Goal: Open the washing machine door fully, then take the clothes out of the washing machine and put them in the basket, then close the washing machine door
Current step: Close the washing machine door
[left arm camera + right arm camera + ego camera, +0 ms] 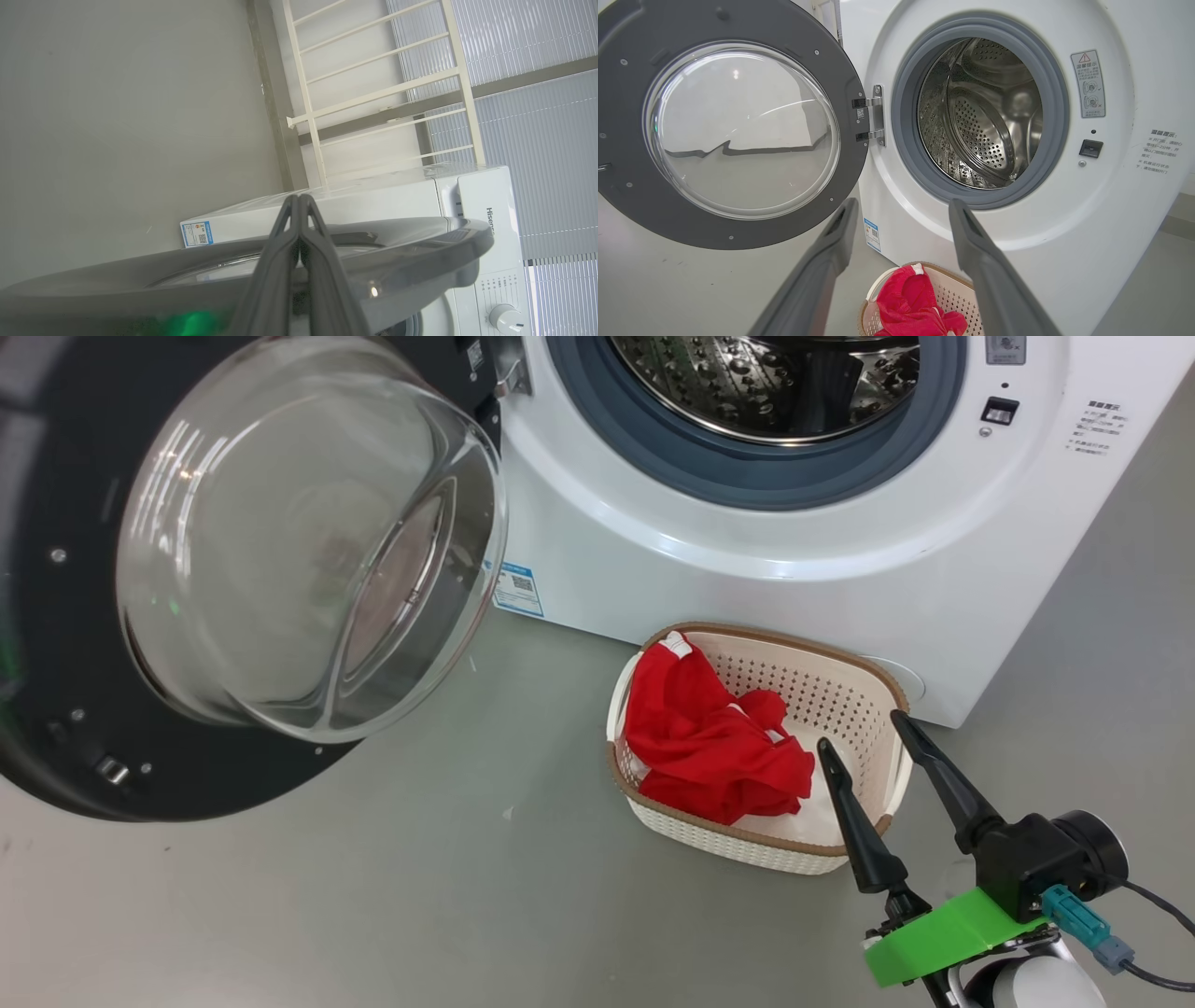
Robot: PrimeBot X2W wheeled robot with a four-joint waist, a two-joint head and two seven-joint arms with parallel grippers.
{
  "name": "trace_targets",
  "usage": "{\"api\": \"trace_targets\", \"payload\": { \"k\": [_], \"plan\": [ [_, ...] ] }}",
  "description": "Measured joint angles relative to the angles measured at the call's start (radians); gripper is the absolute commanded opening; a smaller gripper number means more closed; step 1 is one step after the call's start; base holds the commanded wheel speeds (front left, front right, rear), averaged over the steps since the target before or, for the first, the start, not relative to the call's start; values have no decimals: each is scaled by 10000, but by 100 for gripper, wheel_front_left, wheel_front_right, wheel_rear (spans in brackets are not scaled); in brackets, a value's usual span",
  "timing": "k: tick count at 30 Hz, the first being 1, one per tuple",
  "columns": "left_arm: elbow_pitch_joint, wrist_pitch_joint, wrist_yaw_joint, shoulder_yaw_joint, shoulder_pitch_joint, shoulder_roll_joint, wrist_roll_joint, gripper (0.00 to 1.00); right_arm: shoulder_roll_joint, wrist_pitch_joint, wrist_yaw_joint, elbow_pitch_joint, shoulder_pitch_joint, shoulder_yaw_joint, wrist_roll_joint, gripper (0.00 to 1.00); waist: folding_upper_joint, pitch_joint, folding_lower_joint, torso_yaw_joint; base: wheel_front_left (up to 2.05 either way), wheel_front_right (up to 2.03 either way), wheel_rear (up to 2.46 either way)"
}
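Step in hand: unloading looks finished, so closing the door comes next. The clothes (pixel 714 742), bright red soft fabric with white trim, lie in the basket (pixel 831 686). It is small, cream-white perforated plastic with a brown woven-look rim. It sits on the grey floor (pixel 373 905) at 6 o'clock of the drum opening, just beside the washing machine (pixel 747 560), a big white front-loader. The visible part of the perforated steel drum (pixel 980 116) shows no fabric.

The washing machine door (pixel 271 560), large, round and black-rimmed with a bulging clear glass bowl, stands swung wide at 9 o'clock of the opening. The hinge (pixel 874 114) lies between them. Being round, the door has no long axis. In the head view its bowl bulges toward 4 o'clock. The red heap runs 11 to 5 o'clock. The basket's long axis lies about 10 to 4, along the washer front.

Right gripper (pixel 859 728): jaws wide apart, empty, overlapping the basket's 4 o'clock corner. Left gripper (pixel 299 199): jaws closed on nothing, apparently at the door's outer side. Contact cannot be told.

Next move, my judgement: push the outer face so the door swings toward 3 o'clock about the hinge until it latches, with the right arm clear of the path.
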Motion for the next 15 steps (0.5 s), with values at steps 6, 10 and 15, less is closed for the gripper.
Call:
{"api": "trace_targets", "payload": {
  "k": [6,10,15],
  "plan": [
    [35,533,-263,-19,35,-81,-226,0,-4,-44,2,69,-9,8,25,100,0,18,0,144,0,0,0],
    [15,842,-422,33,53,-232,-428,0,-4,-90,2,123,-13,10,35,100,0,6,0,228,0,0,0],
    [-130,1210,-525,140,181,-523,-830,0,-4,-136,0,205,-13,-8,48,100,0,-60,0,330,0,0,0]
  ]
}}
